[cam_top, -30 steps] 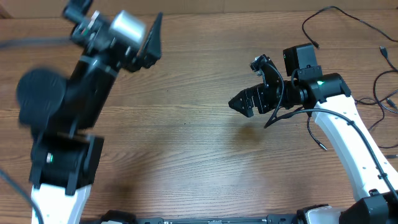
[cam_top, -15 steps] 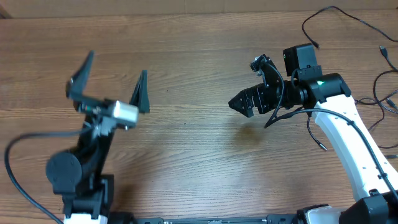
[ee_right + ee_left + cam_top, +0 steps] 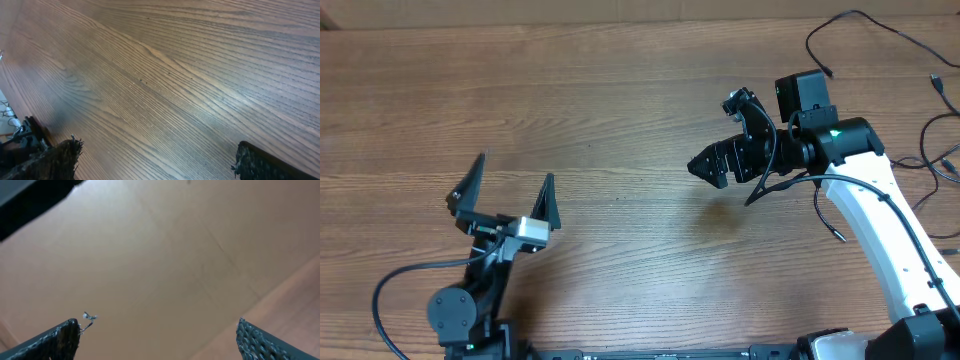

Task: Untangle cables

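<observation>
Black cables (image 3: 852,13) lie loose upper right; left gripper (image 3: 516,167) lower left, right gripper (image 3: 720,135) centre-right gape empty, the left still moving, the right at rest.

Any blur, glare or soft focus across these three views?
Overhead: sharp and evenly lit, the thin cables at the far right read crisply. Left wrist: soft focus, a plain tan surface with almost no detail. Right wrist: wood grain crisp, with a pale sheen across the table.
</observation>
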